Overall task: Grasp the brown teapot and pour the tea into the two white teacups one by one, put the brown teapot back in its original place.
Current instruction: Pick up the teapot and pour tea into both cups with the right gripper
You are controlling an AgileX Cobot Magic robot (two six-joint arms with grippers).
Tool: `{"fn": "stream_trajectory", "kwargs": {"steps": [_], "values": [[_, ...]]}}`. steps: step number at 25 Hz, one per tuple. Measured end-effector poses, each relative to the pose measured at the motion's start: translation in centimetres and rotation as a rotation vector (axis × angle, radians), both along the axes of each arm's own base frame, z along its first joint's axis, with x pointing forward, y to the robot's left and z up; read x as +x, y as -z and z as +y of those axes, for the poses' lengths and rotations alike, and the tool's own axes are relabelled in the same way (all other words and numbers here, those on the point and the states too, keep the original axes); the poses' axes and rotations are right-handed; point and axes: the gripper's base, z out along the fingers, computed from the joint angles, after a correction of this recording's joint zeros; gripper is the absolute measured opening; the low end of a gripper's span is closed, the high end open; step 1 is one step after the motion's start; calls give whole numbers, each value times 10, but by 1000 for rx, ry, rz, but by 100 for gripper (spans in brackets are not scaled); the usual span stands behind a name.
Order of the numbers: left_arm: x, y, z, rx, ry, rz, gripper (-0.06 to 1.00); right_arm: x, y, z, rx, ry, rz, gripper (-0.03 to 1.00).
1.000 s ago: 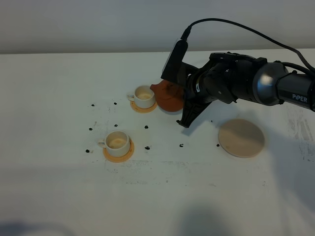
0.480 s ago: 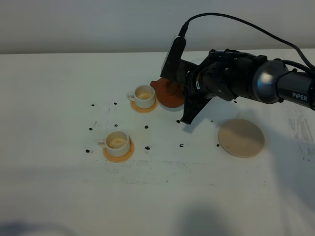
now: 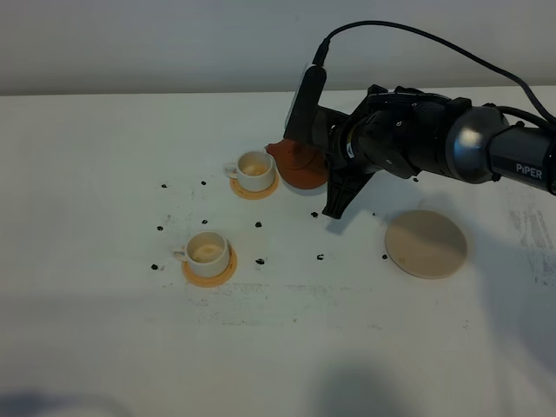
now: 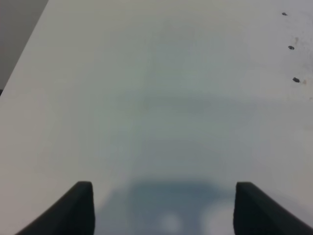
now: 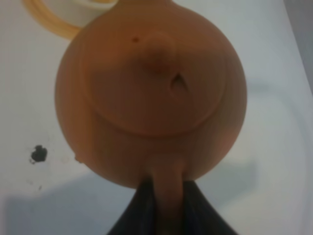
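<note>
Left gripper (image 4: 166, 210): released; its two dark fingers (image 4: 80, 210) stand wide apart at the lower edge of the left wrist view, with only bare white table (image 3: 104, 347) between them.
Near teacup (image 3: 207, 250): lower left of centre in the high view, upright on an orange coaster (image 3: 213, 273), handle to the left; no liquid can be made out in its cream inside.
Dark specks (image 3: 259, 224): scattered on the table around and between the cups.
Pale beige disc (image 3: 426, 244): right of centre, lying flat, nothing on it, well apart from the teapot.
Far teacup (image 3: 253, 169): above the near one in the frame, upright on a second orange coaster (image 3: 258, 193), handle to the left.
Brown teapot (image 3: 300, 165): centre of the frame, just right of the far teacup, spout (image 3: 274, 148) towards that cup, lid (image 5: 146, 73) on. Whether it touches the table cannot be told.
Right gripper (image 5: 166, 196): clenched on the teapot's loop handle (image 5: 166, 178), one dark finger each side of it.
Right arm (image 3: 417, 143): black, reaching in from the right edge over the table.
Cable (image 3: 408, 30): arches above the arm, upper right.
</note>
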Motion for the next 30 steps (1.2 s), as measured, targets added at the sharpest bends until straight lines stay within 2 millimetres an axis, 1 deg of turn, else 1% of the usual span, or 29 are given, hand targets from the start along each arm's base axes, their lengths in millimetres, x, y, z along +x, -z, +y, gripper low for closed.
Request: {"fn": "stream_trajectory", "kwargs": {"steps": [18,25,30], "values": [[0,0,0,0,0,0,57,-1,-1,2,-42,-43,-32,9],[0,0,0,0,0,0,57,4,-10,5,-42,-56,-71,9],[0,0,0,0,0,-1,57,4,-10,5,-55,-67,-78,9]]}}
